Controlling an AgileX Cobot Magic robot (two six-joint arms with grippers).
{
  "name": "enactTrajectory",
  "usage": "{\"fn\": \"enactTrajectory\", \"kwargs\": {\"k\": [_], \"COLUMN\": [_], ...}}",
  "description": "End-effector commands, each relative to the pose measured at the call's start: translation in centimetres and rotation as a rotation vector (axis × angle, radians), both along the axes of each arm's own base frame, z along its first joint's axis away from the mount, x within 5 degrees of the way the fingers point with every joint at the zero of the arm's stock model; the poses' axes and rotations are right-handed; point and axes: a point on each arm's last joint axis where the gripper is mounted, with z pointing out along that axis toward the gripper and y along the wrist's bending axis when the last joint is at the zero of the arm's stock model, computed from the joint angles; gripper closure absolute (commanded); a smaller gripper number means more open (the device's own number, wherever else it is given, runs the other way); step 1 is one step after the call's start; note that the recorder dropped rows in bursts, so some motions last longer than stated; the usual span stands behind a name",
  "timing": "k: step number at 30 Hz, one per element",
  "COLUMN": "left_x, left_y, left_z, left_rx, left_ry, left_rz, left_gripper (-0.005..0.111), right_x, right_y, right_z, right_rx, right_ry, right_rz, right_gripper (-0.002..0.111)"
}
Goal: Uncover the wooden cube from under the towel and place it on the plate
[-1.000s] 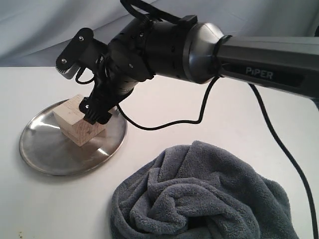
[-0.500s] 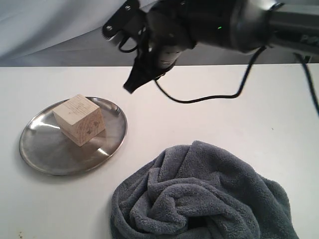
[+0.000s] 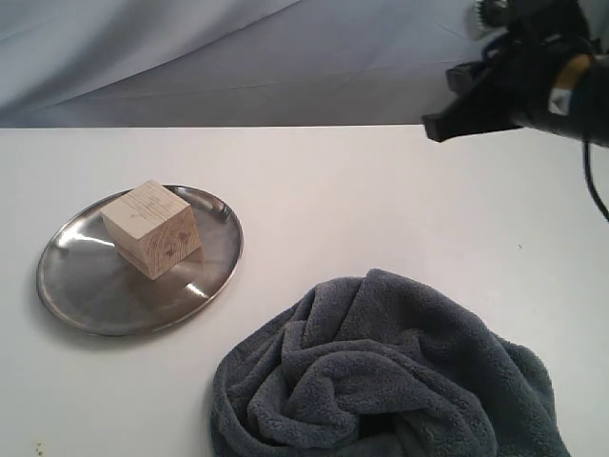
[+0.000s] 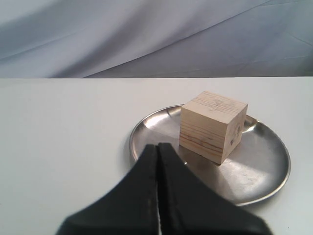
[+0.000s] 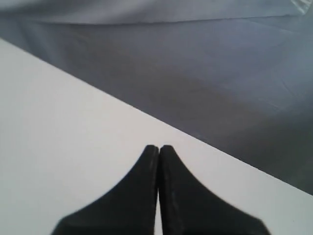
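The pale wooden cube [image 3: 152, 228] rests on the shiny steel plate [image 3: 86, 286] at the left of the table. The dark grey-blue towel [image 3: 381, 381] lies crumpled in a heap at the front right, apart from the plate. My right gripper [image 3: 436, 129] hangs high at the far right above the table, and in the right wrist view its jaws [image 5: 159, 147] are shut on nothing. My left gripper [image 4: 158, 146] is shut and empty, pointing at the near rim of the plate [image 4: 264, 171] with the cube [image 4: 212, 125] just beyond it. The left arm is out of the exterior view.
A grey-blue cloth backdrop [image 3: 238, 57] hangs behind the white table [image 3: 362, 200]. The right arm's black cable [image 3: 595, 190] trails at the right edge.
My right gripper has let go of the cube on the plate, risen and swung far to the right. The cube stays on the plate and the towel has not moved.
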Motion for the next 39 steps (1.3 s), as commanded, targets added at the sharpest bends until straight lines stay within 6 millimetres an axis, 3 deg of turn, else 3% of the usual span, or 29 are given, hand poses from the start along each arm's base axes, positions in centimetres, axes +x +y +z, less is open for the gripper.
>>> {"fn": "enactTrajectory", "kwargs": {"k": [1, 4, 8, 13, 39], "left_x": [0.0, 0.0, 0.0, 0.0, 0.0], "left_y": [0.0, 0.0, 0.0, 0.0, 0.0], "left_z": [-0.1, -0.1, -0.1, -0.1, -0.1], "left_rx": [-0.004, -0.004, -0.004, -0.004, -0.004], "left_ry": [-0.004, -0.004, -0.004, -0.004, -0.004], "left_rz": [-0.005, -0.005, -0.005, -0.005, -0.005], "left_gripper": [0.107, 0.107, 0.107, 0.107, 0.107], "right_x": [-2.0, -4.3, -9.3, -12.0, -12.5], "right_y": [-2.9, -3.3, -3.5, -4.0, -5.0], "right_z": [-2.3, -4.5, -6.6, -8.5, -9.1], "right_rx": [0.150, 0.235, 0.388, 0.357, 0.374], "right_ry": [-0.097, -0.161, -0.334, -0.259, -0.238], "right_rz": [-0.040, -0.015, 0.049, 0.031, -0.084], "right_gripper": [0.108, 0.108, 0.108, 0.108, 0.108]}}
